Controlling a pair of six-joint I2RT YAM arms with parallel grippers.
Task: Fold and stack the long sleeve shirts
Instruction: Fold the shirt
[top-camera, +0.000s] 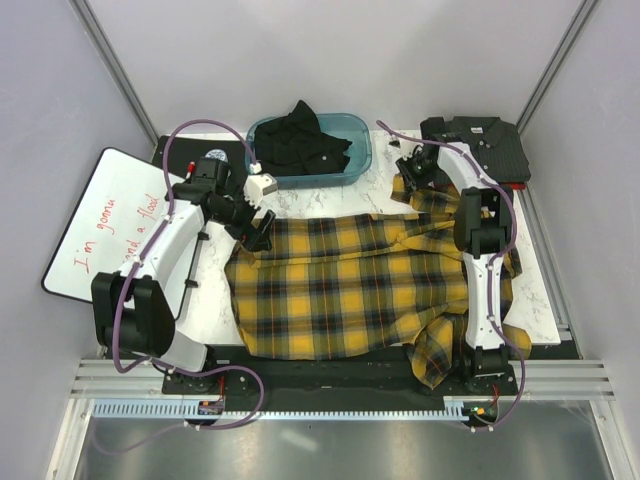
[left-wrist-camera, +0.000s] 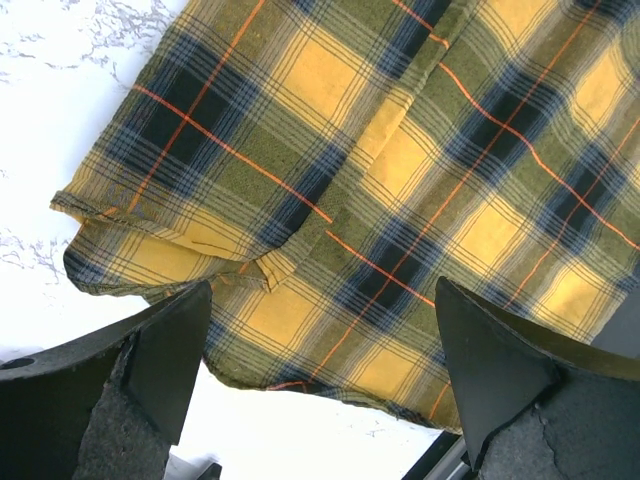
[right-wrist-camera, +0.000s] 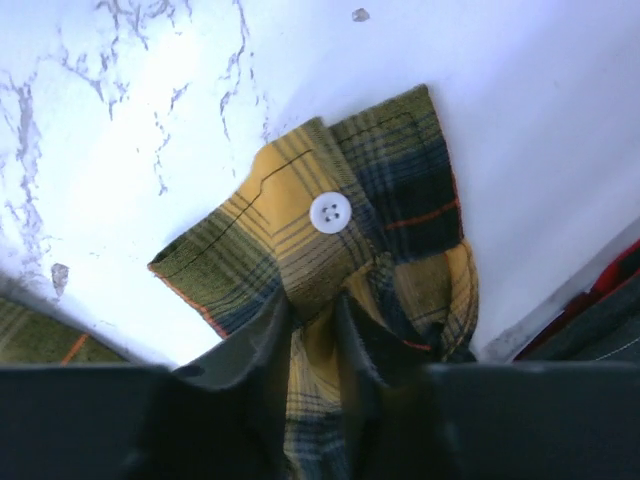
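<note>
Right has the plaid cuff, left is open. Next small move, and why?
Probably lift the right gripper slightly and draw the cuff inward over the plaid shirt: it pinches the cuff, which lies on bare table beyond the body, and the left gripper hangs open, holding nothing.

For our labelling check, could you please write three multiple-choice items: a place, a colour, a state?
1. Where is the black shirt? A in the blue bin; B on the floor; C hung on the wall.
2. What colour is the cuff button? A red; B white; C black.
3. How is the left hand? A shut on fabric; B open, holding nothing; C out of view.
Answers: A, it lies bunched in the bin; B, it shows white against the plaid shirt; B, its fingers stand wide apart.
</note>
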